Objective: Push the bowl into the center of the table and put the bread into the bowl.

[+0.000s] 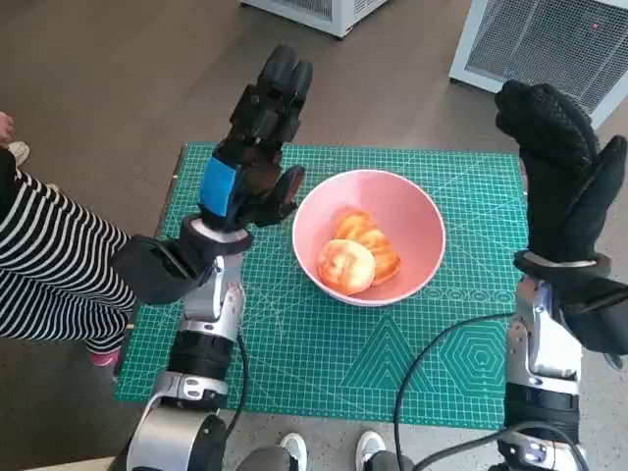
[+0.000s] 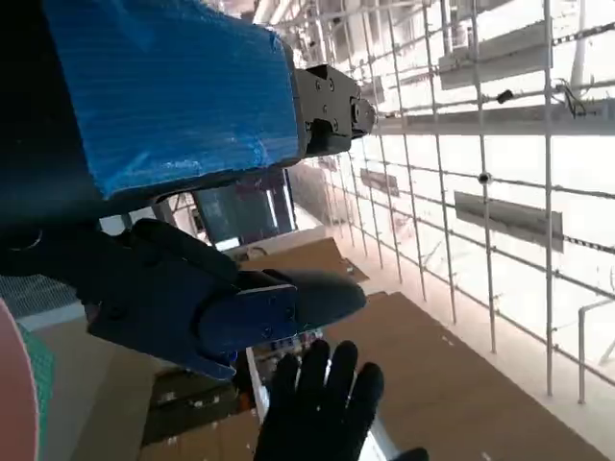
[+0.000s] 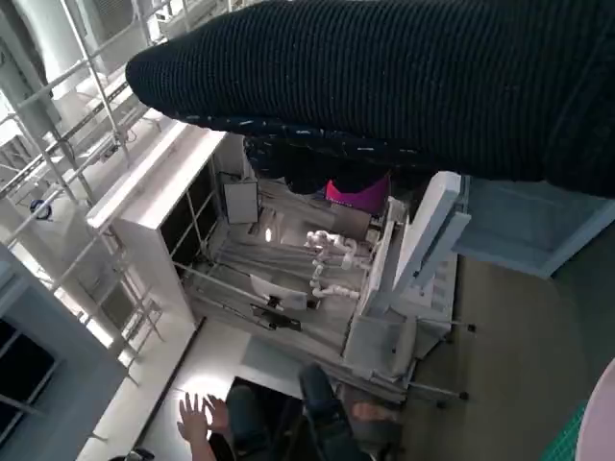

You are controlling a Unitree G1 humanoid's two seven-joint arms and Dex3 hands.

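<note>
A pink bowl (image 1: 417, 221) stands near the middle of the green cutting mat (image 1: 324, 343). Two golden pieces of bread (image 1: 358, 253) lie inside it. My left hand (image 1: 257, 147) is raised above the mat just left of the bowl, fingers stretched upward and apart, holding nothing. My right hand (image 1: 564, 167) is lifted at the mat's right edge, fingers up, also empty. In the left wrist view the blue-taped left hand (image 2: 173, 106) fills the upper part, with the right hand (image 2: 322, 399) seen beyond it. The right hand's glove (image 3: 384, 77) spans the right wrist view.
A person in striped trousers (image 1: 49, 265) sits at the left edge of the table. White appliance cabinets (image 1: 549, 39) stand on the floor behind the table. A black cable (image 1: 432, 363) runs across the mat's near right part. Shoe tips (image 1: 329, 449) show at the front edge.
</note>
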